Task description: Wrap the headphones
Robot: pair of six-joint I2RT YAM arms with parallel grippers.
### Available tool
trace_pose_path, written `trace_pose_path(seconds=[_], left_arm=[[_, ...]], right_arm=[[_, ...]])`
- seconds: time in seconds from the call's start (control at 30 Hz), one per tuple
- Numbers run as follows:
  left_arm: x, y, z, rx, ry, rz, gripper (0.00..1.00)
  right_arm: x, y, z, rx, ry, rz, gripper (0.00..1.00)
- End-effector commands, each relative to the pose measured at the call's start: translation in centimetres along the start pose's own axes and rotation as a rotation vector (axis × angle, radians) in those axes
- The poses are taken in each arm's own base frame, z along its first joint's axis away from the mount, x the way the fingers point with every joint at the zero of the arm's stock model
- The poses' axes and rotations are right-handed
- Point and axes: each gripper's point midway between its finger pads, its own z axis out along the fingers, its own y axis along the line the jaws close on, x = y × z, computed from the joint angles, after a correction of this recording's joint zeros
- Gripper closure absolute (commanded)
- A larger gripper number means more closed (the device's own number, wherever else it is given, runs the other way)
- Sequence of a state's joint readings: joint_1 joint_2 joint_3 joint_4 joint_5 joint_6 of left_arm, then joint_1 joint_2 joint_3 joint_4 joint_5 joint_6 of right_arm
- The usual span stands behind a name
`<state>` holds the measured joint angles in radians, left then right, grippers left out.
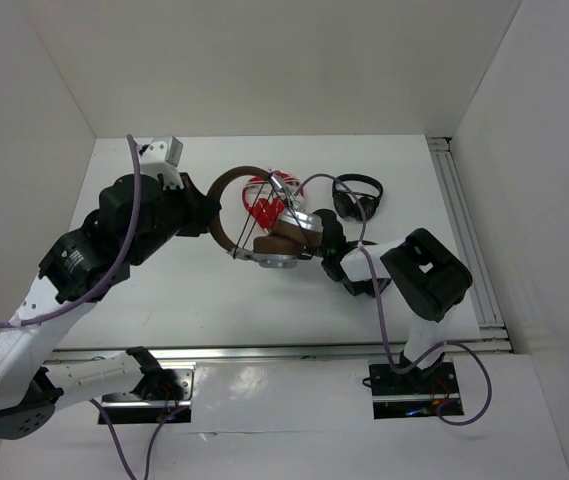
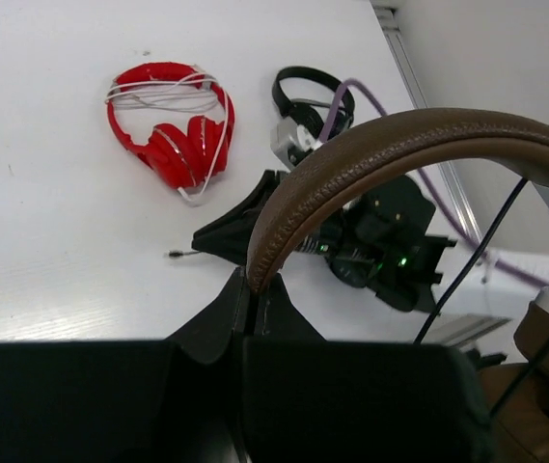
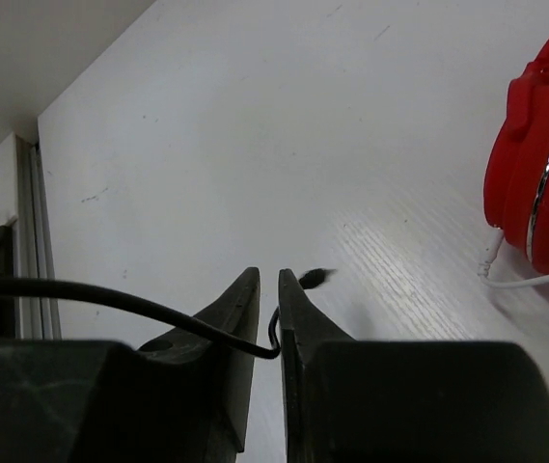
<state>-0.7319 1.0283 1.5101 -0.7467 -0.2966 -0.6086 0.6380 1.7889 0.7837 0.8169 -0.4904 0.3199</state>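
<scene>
1. Left pincer (image 2: 248,289): clamped together on the brown, padded headband of the over-ear headphones with silver metal cups (image 2: 380,145). Held up off the white desk (image 2: 52,251), with the cups hanging to this pincer's right.
2. Right pincer (image 3: 266,289): a narrow slit apart, with the thin dark cable (image 3: 110,294) hooked loosely into the gap. Small dark plug (image 3: 315,278) just beyond the fingertips. Looks like a loose hold, not a firm pinch.
3. Main risk: losing the cable end. Could slide out of that slit under any pull away from the left pincer, slackening the strands already strung between band and cups.
4. Snagging: red plastic headphones wound with a white cord (image 3: 544,174) on the desk, ahead and to the right of the right pincer. Could hook that cord on a low sweep and drag the red pair along.
5. Twisting: only a narrow bite on a curved band at the left pincer. Could rotate or slip out under a hard tug through the cable.
6. Small black headphones (image 1: 357,195) just beyond the right pincer. Easy to knock during a wide wrapping arc.
</scene>
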Motion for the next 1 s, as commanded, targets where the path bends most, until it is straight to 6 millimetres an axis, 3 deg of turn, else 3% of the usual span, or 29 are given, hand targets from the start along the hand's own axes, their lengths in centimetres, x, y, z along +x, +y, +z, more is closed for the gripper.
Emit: trace_pose_path(seconds=[0.0,0.1,0.2,0.3,0.47,0.5,0.53,0.57,0.6,0.63,0.67,0.7,0.73,0.77,0.8,0.83,0.93,0.97], left_arm=[[-4.9,-0.7,-1.2,-0.014,-0.182,-0.173,1.0],[-5.5,-0.3,-1.8,-0.034,-0.207,-0.214,1.0],[-5.5,0.6,-1.8,-0.086,-0.221,-0.257,1.0],[-5.8,1.3,-2.2,-0.114,-0.242,-0.292,1.0],[-6.1,3.6,-2.1,-0.241,-0.298,-0.339,1.0],[-5.9,4.0,-1.7,-0.273,-0.3,-0.34,1.0],[-5.7,4.6,-1.5,-0.309,-0.301,-0.328,1.0],[-5.7,5.5,-1.3,-0.362,-0.32,-0.337,1.0],[-5.5,5.8,-0.9,-0.389,-0.32,-0.337,1.0],[-5.2,6.2,0.1,-0.424,-0.314,-0.333,1.0],[-4.8,7.4,0.4,-0.479,-0.301,-0.35,1.0],[-4.5,8.2,1.0,-0.515,-0.282,-0.344,1.0],[-4.7,8.6,1.4,-0.534,-0.274,-0.375,1.0],[-4.2,10.3,2.8,-0.593,-0.246,-0.378,1.0],[-3.7,10.4,3.5,-0.58,-0.207,-0.392,1.0],[-4.0,10.6,4.1,-0.576,-0.211,-0.407,1.0],[-4.3,11.9,5.5,-0.577,-0.191,-0.441,1.0],[-4.5,12.2,5.9,-0.578,-0.191,-0.437,1.0]], right_arm=[[-1.6,1.0,0.6,-0.065,-0.108,-0.002,0.79],[0.0,1.0,0.8,-0.072,-0.092,0.013,0.87],[1.0,1.5,1.0,-0.069,-0.084,0.024,0.87],[1.8,2.1,1.0,-0.078,-0.082,0.021,1.0],[4.1,2.8,0.5,-0.001,-0.07,0.036,1.0],[4.2,4.3,0.4,-0.002,-0.07,0.031,1.0],[5.1,4.6,-0.1,0.022,-0.055,0.026,1.0],[4.1,4.7,-0.5,0.075,-0.099,0.02,1.0],[4.8,4.9,-0.9,0.112,-0.081,0.023,1.0],[5.8,6.6,-1.0,0.113,-0.061,0.016,1.0],[5.9,6.3,-1.4,0.195,-0.054,0.012,1.0],[5.5,7.3,-1.4,0.201,-0.078,0.005,1.0],[8.0,8.8,-1.8,0.208,0.007,-0.027,1.0],[7.7,9.8,-1.6,0.213,0.011,-0.046,1.0],[7.9,10.0,-1.7,0.247,0.021,-0.069,1.0],[9.6,11.1,-2.1,0.248,0.092,-0.102,1.0],[9.0,13.3,-1.5,0.253,0.13,-0.164,1.0],[10.7,14.0,-1.9,0.257,0.211,-0.21,1.0]])
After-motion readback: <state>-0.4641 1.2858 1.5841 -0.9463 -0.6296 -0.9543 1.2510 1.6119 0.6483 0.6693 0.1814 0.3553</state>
